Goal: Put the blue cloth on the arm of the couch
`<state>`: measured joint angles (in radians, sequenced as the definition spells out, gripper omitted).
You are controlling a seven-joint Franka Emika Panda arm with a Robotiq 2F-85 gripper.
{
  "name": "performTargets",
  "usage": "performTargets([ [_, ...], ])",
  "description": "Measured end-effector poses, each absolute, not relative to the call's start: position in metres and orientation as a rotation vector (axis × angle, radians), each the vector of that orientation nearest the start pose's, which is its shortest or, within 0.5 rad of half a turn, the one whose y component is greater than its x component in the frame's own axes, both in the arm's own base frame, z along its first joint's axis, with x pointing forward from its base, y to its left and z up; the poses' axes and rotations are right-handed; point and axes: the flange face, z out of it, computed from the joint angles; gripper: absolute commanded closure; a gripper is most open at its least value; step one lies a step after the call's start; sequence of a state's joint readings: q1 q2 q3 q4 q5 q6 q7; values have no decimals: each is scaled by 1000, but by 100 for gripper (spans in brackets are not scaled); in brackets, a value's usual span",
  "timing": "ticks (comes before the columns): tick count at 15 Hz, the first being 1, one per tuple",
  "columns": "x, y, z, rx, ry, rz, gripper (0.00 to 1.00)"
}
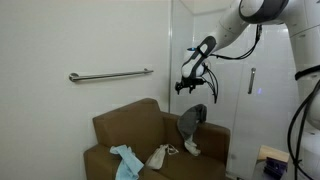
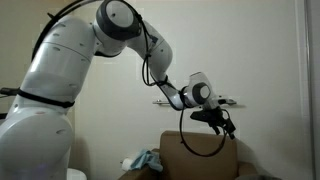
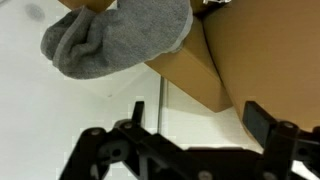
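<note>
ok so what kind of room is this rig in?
Probably a lounge corner in an office or lab, though that's not certain: a brown couch against a bare white wall, a metal wall rail above it, and a glass door beside it.

There was one brown couch (image 1: 140,125), three cloths on it, namely one blue cloth (image 1: 125,160), one grey cloth (image 1: 192,120) and one white cloth (image 1: 159,156), one metal rail (image 1: 110,75) on the wall, and one robot arm (image 1: 235,35) carrying one gripper (image 1: 187,87).
</note>
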<state>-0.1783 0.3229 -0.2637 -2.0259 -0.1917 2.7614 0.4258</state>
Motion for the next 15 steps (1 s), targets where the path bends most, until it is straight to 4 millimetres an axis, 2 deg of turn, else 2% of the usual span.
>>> performTargets([
  [4,590,-313,298,-2970,1312,-643,0],
  [7,602,-341,260,-2923,1423,-569,0],
  [12,614,-356,196,-2914,1488,-292,0],
  [15,620,-356,174,-2934,1487,-151,0],
])
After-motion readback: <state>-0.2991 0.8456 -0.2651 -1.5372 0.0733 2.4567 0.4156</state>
